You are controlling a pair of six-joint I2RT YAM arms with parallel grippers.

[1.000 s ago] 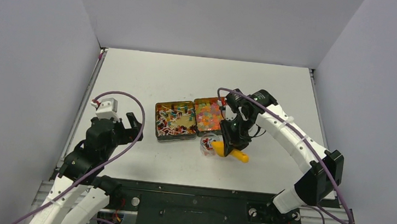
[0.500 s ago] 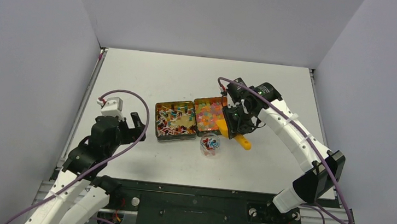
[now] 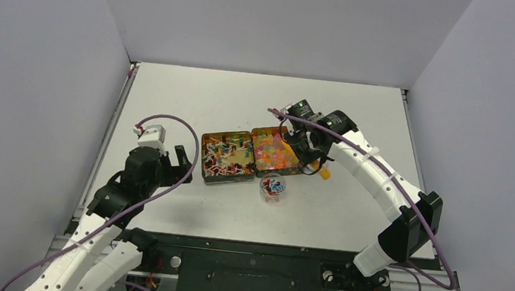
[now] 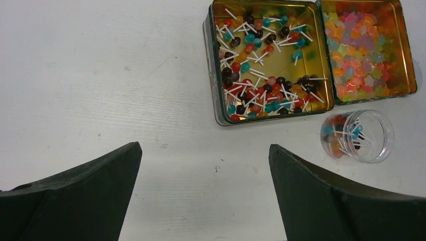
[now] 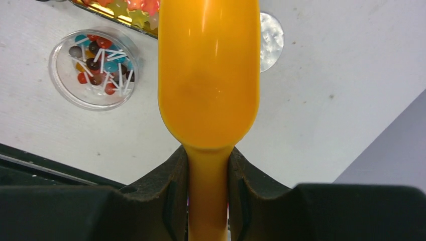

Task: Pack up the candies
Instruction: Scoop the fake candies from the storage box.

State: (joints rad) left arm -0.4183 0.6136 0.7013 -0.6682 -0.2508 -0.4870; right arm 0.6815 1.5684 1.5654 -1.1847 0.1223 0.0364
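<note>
Scoop (image 5: 208, 75) has moved from the jar (image 4: 378, 143) to beside the bead tin (image 4: 377, 98). Right gripper (image 5: 207, 156) jaws clamp its handle; left gripper (image 4: 203, 146) jaws stand wide apart. Candies (image 4: 261, 65) fill both tins (image 4: 216, 100) and the jar.

The scoop (image 5: 208, 75) is showing as smooth orange plastic, glossy and throwing back bright streaks of light. The right hand (image 5: 208, 165) is presenting matt black fingers (image 5: 150, 201), plastic by the look. The left hand (image 4: 203, 149) is showing the same dull black finish.

The lollipop tin (image 4: 210, 65) and the star-sweet tin (image 4: 408, 47) are reading as metal. Both are gleaming gold inside and mirroring their contents. The jar (image 4: 380, 140) is appearing as clear, glossy plastic.

The lollipops (image 4: 261, 75) are shining on matt white sticks. The star sweets (image 4: 356, 55) are looking duller, almost frosted.

The desk (image 4: 100, 75) is presenting a matt white surface with faint scuffs and specks. The silver disc (image 5: 271, 35) is glinting, dimpled and foil-like.
</note>
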